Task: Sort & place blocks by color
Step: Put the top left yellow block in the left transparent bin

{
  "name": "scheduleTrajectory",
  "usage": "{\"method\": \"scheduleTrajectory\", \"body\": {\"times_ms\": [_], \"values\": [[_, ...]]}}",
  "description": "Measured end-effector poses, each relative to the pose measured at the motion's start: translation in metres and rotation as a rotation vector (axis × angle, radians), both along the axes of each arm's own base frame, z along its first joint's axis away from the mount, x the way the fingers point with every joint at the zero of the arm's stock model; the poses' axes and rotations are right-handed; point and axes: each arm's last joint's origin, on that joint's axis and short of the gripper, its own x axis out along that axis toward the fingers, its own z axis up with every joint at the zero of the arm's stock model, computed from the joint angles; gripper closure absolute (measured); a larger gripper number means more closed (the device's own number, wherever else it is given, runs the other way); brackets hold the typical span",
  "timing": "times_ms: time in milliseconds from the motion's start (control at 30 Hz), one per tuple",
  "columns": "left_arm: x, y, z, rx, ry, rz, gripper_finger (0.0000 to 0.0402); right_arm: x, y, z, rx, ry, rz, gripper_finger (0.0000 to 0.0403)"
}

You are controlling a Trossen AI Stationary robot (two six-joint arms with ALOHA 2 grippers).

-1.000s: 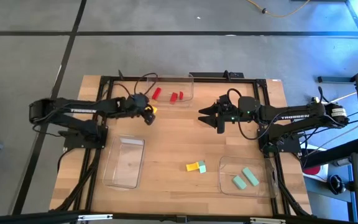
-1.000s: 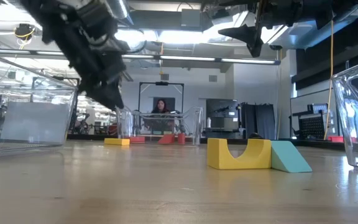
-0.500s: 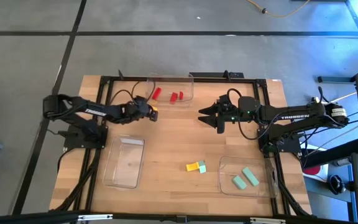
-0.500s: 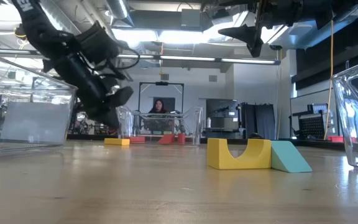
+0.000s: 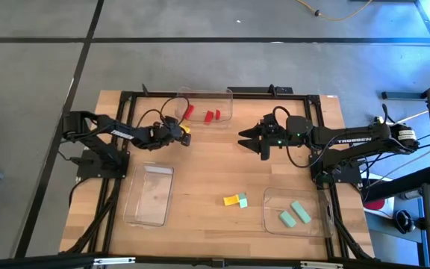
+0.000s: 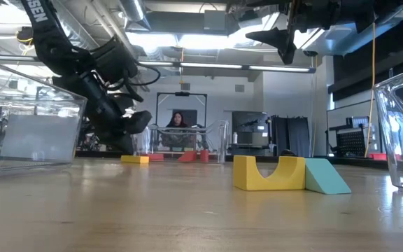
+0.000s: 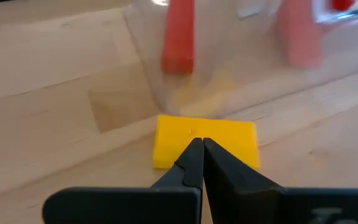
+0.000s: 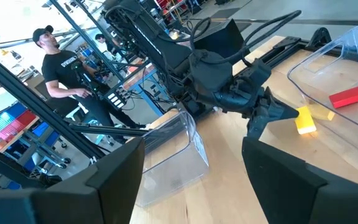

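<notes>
In the left wrist view the closed left gripper (image 7: 199,144) covers the near edge of a yellow block (image 7: 205,141). Behind it, red blocks (image 7: 178,38) blur through a clear tray (image 7: 247,62) wall, cut off at the frame edge.

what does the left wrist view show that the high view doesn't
Only the left wrist view shows the left gripper shut with nothing between its fingers, the yellow block lying flat on the wood just ahead of them.

Only the high view shows the right gripper waiting open over mid-table, the empty tray, and the tray with green blocks.

Both show the red blocks in the far tray.
</notes>
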Motion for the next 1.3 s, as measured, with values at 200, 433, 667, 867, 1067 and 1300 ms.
{"method": "scheduleTrajectory", "body": {"times_ms": [200,433,667,867,1067,1300], "values": [[-0.004,0.0,-0.003,-0.018,0.065,-0.017,0.0401,0.0,0.0,0.0,-0.001,0.0,0.0,0.0131],[-0.005,-0.005,-0.006,-0.073,0.119,-0.096,0.0401,0.0,0.0,0.0,-0.002,0.0,0.0,0.0131],[-0.008,-0.021,-0.009,-0.155,0.188,-0.211,0.0401,0.0,0.0,0.0,-0.005,0.0,0.001,0.0131],[-0.012,-0.039,-0.002,-0.202,0.195,-0.28,0.0401,0.0,0.0,-0.001,-0.008,0.006,0.001,0.0131],[-0.016,-0.054,0.012,-0.217,0.148,-0.329,0.0401,0.0,0.0,-0.001,-0.01,0.008,0.001,0.0131],[-0.013,-0.056,0.037,-0.087,0.015,-0.35,0.0401,0.0,0.0,-0.001,-0.01,0.009,0.001,0.0131]]}}
